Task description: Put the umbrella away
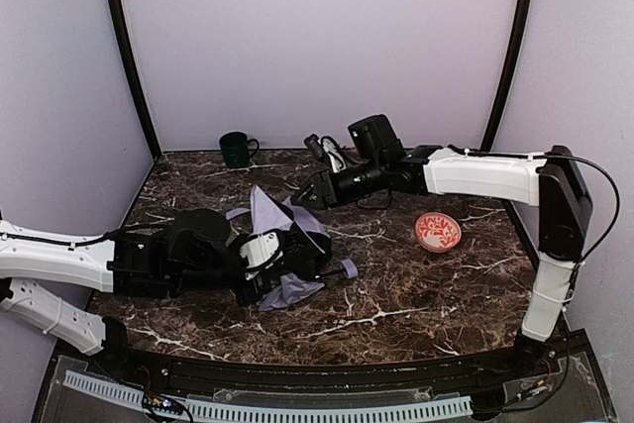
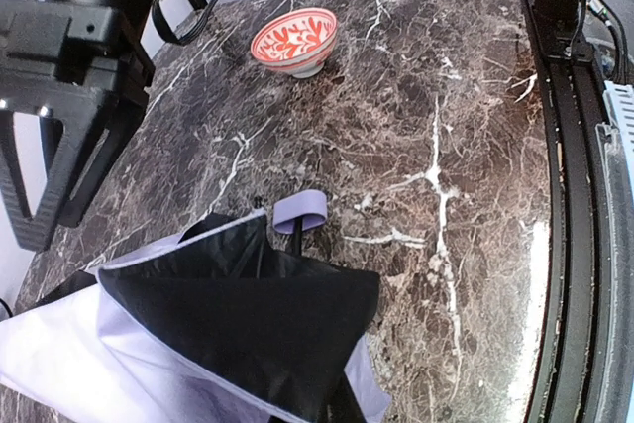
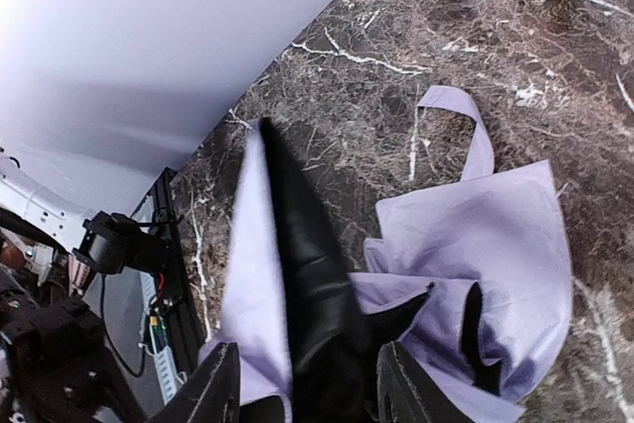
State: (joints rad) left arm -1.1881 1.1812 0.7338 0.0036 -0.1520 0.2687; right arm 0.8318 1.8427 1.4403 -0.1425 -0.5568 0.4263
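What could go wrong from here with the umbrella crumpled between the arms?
1. The right end effector stands open around a fold of the umbrella, so the fabric may flop loose or snag.
2. Fabric covers much of the left end effector, so its hold cannot be checked.
3. The bowl sits near the right arm; a sweep could knock it.

The umbrella (image 2: 198, 334) is held crumpled, black lining up, above the marble worktop (image 2: 446, 96). Its lavender handle (image 2: 300, 211) juts out, well apart from the red-patterned bowl (image 2: 293, 40).
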